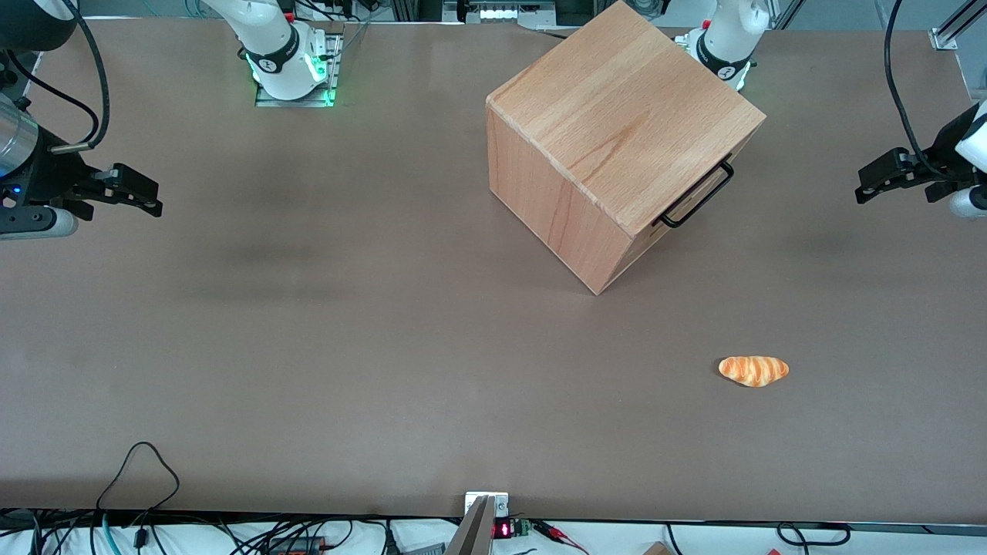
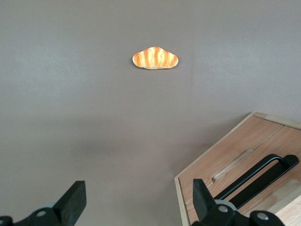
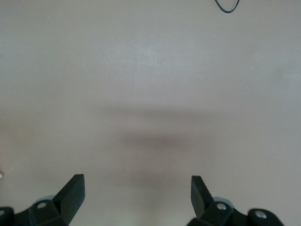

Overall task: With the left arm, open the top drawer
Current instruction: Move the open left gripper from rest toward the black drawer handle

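**Ana:** Since the cabinet (image 1: 617,146) sits turned at an angle in the upper middle of the front view, where does the top drawer (image 1: 682,202) end up facing?

**Ben:** Its front faces the working arm's end of the surface (image 1: 308,347), and the black handle (image 1: 700,196) juts toward the frame's right edge. That suits the left arm's hand (image 1: 875,183), which hangs at the right edge, well apart from the handle, fingers spread and holding nothing. The drawer looks fully shut.

**Ana:** And the left wrist view?

**Ben:** Both fingers (image 2: 73,200) stand wide apart, released. The handle (image 2: 261,179) shows just beside one finger, so the hand seems aimed near it already. A croissant (image 2: 155,59) lies alone on the bare surface, away from the drawer front.
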